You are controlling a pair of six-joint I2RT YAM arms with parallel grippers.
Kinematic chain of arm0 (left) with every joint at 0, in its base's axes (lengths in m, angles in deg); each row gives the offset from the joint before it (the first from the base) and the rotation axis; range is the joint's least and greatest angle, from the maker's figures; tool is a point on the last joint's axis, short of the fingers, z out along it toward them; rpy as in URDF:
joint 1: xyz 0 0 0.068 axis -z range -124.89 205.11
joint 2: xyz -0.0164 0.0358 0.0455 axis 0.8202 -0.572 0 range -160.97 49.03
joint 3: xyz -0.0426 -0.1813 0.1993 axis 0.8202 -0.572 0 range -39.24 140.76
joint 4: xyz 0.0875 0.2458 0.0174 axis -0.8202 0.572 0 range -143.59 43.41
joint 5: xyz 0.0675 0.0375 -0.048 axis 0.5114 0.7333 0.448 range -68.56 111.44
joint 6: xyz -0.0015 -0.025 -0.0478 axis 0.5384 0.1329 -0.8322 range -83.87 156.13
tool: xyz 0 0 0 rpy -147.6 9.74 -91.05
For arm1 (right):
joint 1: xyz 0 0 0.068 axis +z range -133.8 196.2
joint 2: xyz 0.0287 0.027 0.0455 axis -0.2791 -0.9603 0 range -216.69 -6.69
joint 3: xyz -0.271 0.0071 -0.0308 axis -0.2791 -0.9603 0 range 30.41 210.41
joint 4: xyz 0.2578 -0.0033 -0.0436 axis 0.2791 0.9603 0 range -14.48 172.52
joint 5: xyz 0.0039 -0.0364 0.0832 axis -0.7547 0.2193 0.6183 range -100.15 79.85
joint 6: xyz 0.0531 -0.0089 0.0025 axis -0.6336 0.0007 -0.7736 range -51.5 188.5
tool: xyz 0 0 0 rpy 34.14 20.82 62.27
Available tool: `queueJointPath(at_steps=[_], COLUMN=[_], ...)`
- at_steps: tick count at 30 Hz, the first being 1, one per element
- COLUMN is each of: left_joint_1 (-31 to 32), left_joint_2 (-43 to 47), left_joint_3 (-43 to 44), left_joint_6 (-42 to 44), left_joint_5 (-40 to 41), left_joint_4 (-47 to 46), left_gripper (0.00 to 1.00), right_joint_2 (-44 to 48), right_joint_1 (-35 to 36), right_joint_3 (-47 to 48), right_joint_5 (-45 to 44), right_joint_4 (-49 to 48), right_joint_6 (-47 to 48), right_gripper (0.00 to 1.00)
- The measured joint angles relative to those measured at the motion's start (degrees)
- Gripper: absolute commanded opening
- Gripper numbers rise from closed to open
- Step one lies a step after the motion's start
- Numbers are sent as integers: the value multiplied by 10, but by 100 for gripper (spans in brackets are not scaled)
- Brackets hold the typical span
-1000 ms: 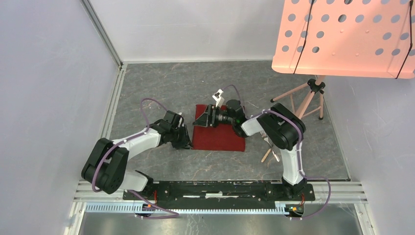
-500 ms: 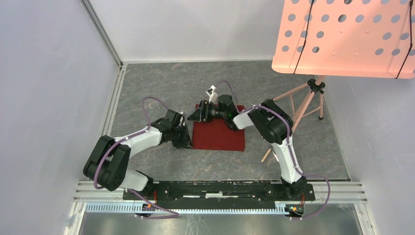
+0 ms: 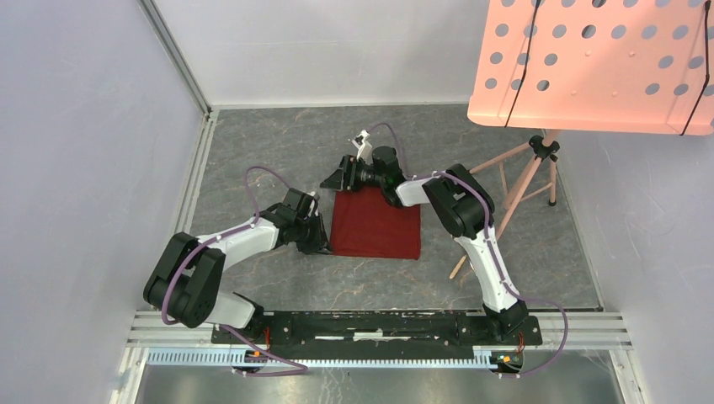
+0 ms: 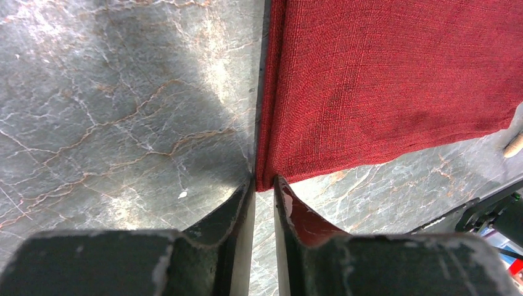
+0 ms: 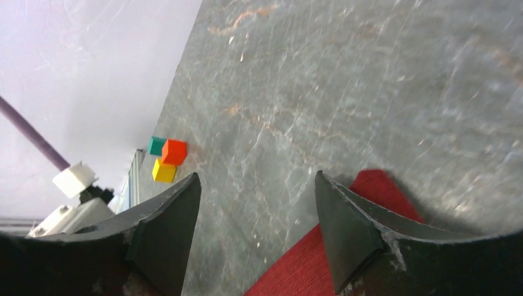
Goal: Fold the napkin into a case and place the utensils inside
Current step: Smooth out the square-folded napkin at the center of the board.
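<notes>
The dark red napkin lies flat on the grey tabletop as one rectangle. My left gripper is at its near-left corner. In the left wrist view the jaws are pinched on that corner of the napkin. My right gripper is at the napkin's far-left corner, open and empty. In the right wrist view the gripper is over bare table, with the napkin's corner under its right finger. The utensils are mostly hidden behind the right arm.
A pink perforated stand top on a tripod stands at the back right; one leg reaches down beside the right arm. Small coloured cubes lie near the left wall. Metal rails run along the left and near table edges.
My right arm has swung from above the napkin's far part to its far-left corner, uncovering the cloth. The left gripper has stayed at the near-left corner.
</notes>
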Motion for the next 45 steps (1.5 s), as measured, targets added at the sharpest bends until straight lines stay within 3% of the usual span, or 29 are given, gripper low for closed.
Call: queueJointPath(at_steps=[7, 15, 23, 28, 33, 45], left_joint_1=[0, 1, 0, 1, 0, 1], left_joint_2=[2, 36, 102, 71, 7, -28], left_joint_3=[-1, -2, 21, 76, 114, 100], left_joint_6=[0, 0, 0, 0, 2, 13], left_joint_5=[3, 43, 34, 5, 8, 8], left_joint_4=[-1, 47, 89, 82, 76, 69], left_gripper=[25, 34, 59, 54, 58, 49], right_joint_2=[-33, 24, 285, 404, 467, 625], right_joint_1=[-10, -12, -17, -19, -33, -83], right_joint_3=[82, 109, -96, -258, -382, -523], right_joint_5=[-2, -14, -18, -29, -54, -130], right_joint_4=[60, 244, 296, 305, 344, 407], right_joint_6=[23, 120, 205, 241, 270, 304], right_gripper=[76, 79, 74, 64, 55, 48])
